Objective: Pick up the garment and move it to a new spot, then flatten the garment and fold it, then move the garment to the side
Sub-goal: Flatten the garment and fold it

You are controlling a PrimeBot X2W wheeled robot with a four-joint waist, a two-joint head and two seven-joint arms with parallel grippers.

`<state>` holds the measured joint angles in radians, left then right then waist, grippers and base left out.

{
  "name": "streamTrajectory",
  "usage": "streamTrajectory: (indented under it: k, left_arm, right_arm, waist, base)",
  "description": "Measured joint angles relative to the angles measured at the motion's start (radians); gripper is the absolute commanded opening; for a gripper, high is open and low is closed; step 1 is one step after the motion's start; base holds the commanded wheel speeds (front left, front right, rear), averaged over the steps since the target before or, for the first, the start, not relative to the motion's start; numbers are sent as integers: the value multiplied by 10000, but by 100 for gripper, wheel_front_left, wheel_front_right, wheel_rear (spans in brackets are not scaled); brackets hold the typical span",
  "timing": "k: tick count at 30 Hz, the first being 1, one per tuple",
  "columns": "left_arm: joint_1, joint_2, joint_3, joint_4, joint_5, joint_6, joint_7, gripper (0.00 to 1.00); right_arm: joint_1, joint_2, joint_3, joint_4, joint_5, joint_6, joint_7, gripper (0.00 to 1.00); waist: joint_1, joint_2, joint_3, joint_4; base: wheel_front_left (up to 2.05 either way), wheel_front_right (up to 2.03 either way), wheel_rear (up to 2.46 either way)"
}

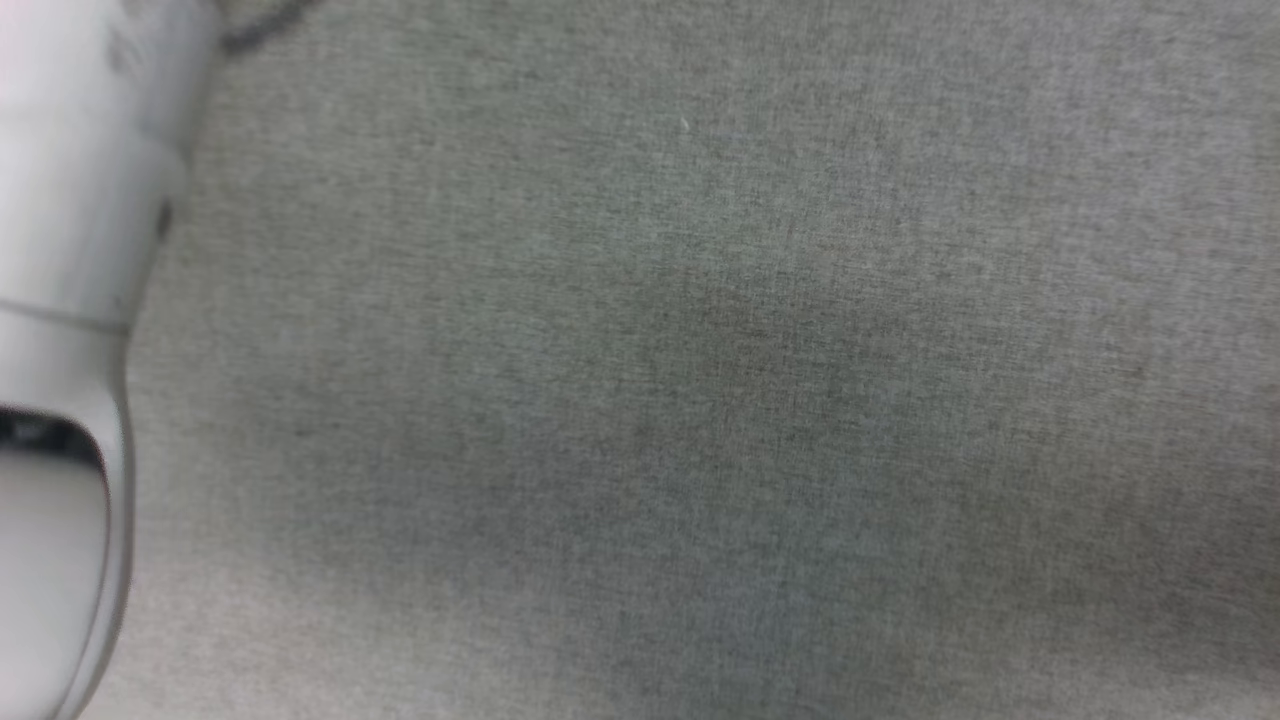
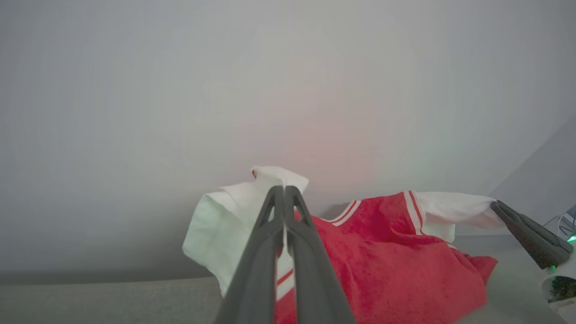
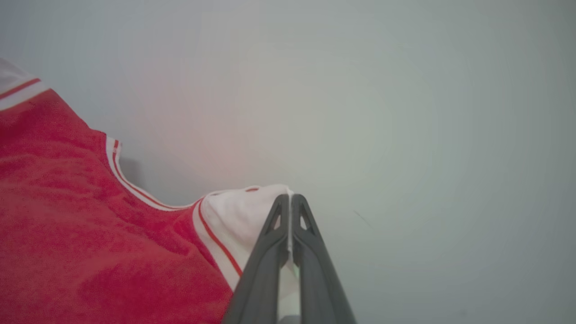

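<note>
Holding the garment (image 2: 382, 261) spread by its two white sleeves, low at 5 o'clock in the left wrist view, with the red body sagging and seemingly resting on the grey woven surface (image 2: 90, 301). Pinching one sleeve in the left gripper's (image 2: 284, 189) closed jaws and the other in the right gripper's (image 3: 290, 196). Risks losing a thin sleeve edge if stretched too hard, or bunching if lowered slack.

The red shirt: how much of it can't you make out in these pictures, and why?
- Left wrist view: the garment is cut off low down by the bottom edge, and the left claw covers a strip of it.
- Right wrist view: the garment runs off the left and bottom edges; the right claw hides the pinched sleeve edge.
- Head view: the grey cloth is blurred, and a pale forearm is cut by the left edge.
</note>
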<state>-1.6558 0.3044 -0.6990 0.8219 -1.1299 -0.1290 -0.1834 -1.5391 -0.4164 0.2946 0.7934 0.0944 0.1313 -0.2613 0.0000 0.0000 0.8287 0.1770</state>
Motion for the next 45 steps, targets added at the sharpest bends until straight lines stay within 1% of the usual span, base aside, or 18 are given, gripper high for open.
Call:
streamTrajectory:
  k: [2,5,8,9,12,16,20,22,24,28,29,34,37,40,45]
  left_arm:
    - [616,295,-274,-606,-523,2,207,0]
    - [1641,926,-832,-1693,-1058,0,334,0]
    - [2679,1524,-1381,-2713,-1446,0,326,0]
    - [3055,1718,-1524,-2951,-1651,0,397,0]
    - [4087,2380,-2042,-3588,-1802,0,324,0]
    - [5626,3206,-2815,-4332,-1756,0,42,0]
    - [7344,3916,-3064,-4748,-1992,0,-410,0]
    - [8253,4142,-3103,-4913,-2100,12,-569,0]
    - [9117,4383,-3179,-5091,-2090,151,-658,0]
    - [10848,4765,-2980,-5530,-2280,560,-769,0]
    - [11275,4849,-2824,-5651,-2383,677,-767,0]
    - [13209,5081,-1593,-6452,-2240,1116,-807,0]
    - [14448,5239,-880,-6907,-2138,1262,-805,0]
    - [15487,5375,-355,-7369,-2004,1465,-807,0]
    - [16823,5365,376,-7973,-1848,1722,-805,0]
  right_arm:
    - [731,-268,326,-502,573,0,0,0]
    - [1922,-826,761,-1246,1386,0,2,0]
    - [3100,-1476,997,-2015,2207,0,0,0]
    - [3573,-1632,1012,-2213,2458,0,0,0]
    - [4940,-2052,1068,-2941,2963,0,0,0]
    - [6959,-2316,740,-3891,3310,0,0,0]
    - [9150,-2353,-79,-4539,3338,0,0,0]
    - [10281,-2290,-504,-4807,3340,0,2,0]
    - [11346,-2215,-792,-5087,3204,0,0,0]
    - [13135,-1929,-1436,-5365,3060,0,0,0]
    - [13563,-1919,-1450,-5402,2982,0,4,0]
    - [15362,-1866,-1758,-5716,3018,0,96,0]
    - [16319,-1852,-1850,-6078,3143,0,322,0]
    - [17023,-1833,-2196,-6351,3131,0,481,0]
    - [17866,-1605,-2533,-6623,3103,2,683,0]
  waist:
    - [0,0,-253,24]
    - [0,0,-728,26]
    - [0,0,-1265,10]
    - [0,0,-1454,4]
    - [0,0,-2025,-19]
    - [0,0,-2822,-77]
    - [0,0,-3636,-161]
    - [0,0,-4049,-208]
    - [0,0,-4455,-259]
    - [0,0,-5228,-383]
    - [0,0,-5417,-418]
    - [0,0,-6242,-575]
    - [0,0,-6638,-657]
    - [0,0,-6915,-751]
    - [0,0,-7166,-882]
  base:
    - [0,0,0]
    - [0,0,0]
    - [0,0,0]
    - [0,0,0]
    - [0,0,0]
    - [0,0,0]
    - [0,0,0]
    - [0,0,0]
    - [0,0,0]
    - [0,0,0]
    - [0,0,0]
    - [0,0,0]
    - [0,0,0]
    - [0,0,0]
    - [0,0,0]
